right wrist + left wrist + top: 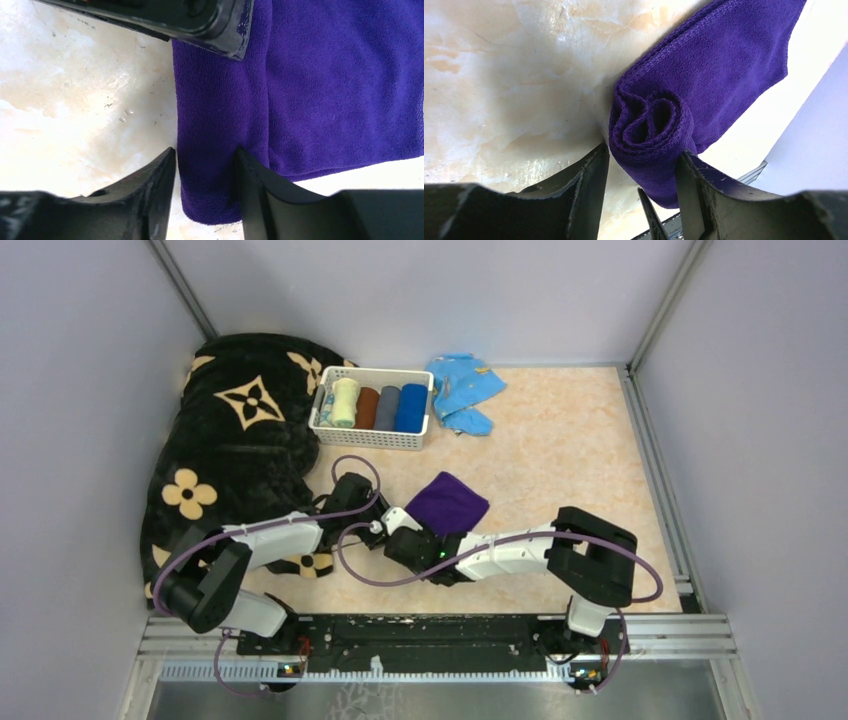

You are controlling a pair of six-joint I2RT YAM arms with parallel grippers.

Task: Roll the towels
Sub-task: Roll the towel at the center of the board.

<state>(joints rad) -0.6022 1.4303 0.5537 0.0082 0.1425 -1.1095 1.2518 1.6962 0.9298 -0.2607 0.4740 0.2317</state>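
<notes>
Rolling the purple towel (449,502) is the step in hand. It lies on the table (560,440) by the arms, its near edge coiled. The left gripper (641,152) and right gripper (205,152) each pinch that coil (one per end) — next, turn both evenly toward the flat part.

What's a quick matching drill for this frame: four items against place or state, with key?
Things:
1. purple towel
2. basket
3. black blanket
4. light blue cloth

Place or state:
A. crumpled at the back, furthest right of the four
B. partly rolled at its near end
C. heaped against the left wall
D. white, at the back

Pairs: 1-B, 2-D, 3-C, 4-A
</notes>
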